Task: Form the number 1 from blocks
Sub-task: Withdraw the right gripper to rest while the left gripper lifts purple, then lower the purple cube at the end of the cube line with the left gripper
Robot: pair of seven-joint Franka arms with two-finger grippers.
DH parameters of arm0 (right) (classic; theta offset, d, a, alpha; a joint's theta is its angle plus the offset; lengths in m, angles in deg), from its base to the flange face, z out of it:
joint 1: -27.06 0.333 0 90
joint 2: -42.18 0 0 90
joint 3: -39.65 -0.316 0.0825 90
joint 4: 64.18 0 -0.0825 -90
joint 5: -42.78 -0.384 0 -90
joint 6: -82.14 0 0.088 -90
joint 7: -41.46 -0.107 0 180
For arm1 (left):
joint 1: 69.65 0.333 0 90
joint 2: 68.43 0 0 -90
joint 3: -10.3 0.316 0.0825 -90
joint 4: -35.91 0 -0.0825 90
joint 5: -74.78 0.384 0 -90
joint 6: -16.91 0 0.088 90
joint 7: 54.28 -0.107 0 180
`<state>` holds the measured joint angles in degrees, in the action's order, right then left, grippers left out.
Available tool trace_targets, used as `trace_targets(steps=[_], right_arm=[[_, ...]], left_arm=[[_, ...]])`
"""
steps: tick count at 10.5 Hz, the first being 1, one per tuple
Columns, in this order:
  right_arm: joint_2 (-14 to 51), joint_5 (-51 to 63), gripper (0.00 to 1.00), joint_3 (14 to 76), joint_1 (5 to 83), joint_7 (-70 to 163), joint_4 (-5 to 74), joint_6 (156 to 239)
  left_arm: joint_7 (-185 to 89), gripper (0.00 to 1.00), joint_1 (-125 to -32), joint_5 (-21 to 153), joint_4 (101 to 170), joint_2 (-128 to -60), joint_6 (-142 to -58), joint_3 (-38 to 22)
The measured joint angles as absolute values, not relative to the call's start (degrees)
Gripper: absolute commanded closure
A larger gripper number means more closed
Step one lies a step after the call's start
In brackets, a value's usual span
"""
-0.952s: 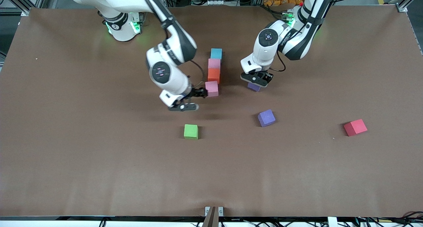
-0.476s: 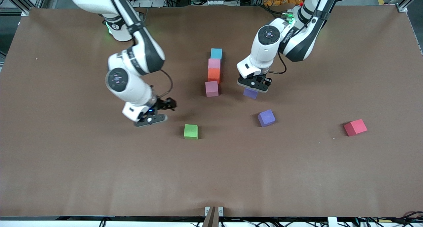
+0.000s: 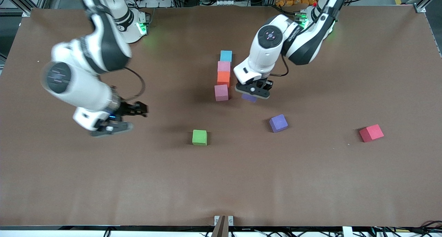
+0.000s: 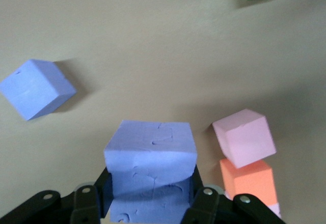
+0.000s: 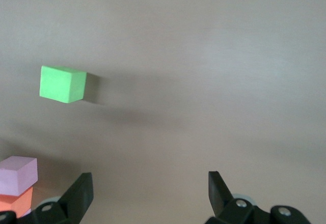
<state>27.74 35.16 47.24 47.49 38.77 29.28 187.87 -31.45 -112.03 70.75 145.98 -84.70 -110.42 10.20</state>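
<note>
Right gripper [image 3: 133, 117]: has pulled away toward the frame's left, over bare table; fingers spread wide, nothing in them.
Green cube [image 3: 199, 137]: lower middle, alone.
Block row [image 3: 223, 71]: middle of frame; light blue, pink, orange, pink; soft matte foam cubes; the line runs top to bottom.
Left gripper [image 3: 253, 94]: has moved closer to the row; squeezes a purple block [image 3: 249, 98] in the air.
Second purple cube [image 3: 278, 122]: lies tilted.
Red cube [image 3: 371, 132]: right side.

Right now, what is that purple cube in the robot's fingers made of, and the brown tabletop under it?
The purple matte cube looks like soft foam: dull, with small dents and creases on its faces. The brown table cover looks like matte paper or fabric; which one is unclear.
</note>
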Motion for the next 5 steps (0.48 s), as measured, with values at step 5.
trace_targets(steps=[5], right_arm=[[33.40,35.39,0.00,47.18,38.55,38.96,21.85,175.87]], left_arm=[[-31.41,1.00,-117.01,66.07,133.76,-96.03,-109.79,16.01]])
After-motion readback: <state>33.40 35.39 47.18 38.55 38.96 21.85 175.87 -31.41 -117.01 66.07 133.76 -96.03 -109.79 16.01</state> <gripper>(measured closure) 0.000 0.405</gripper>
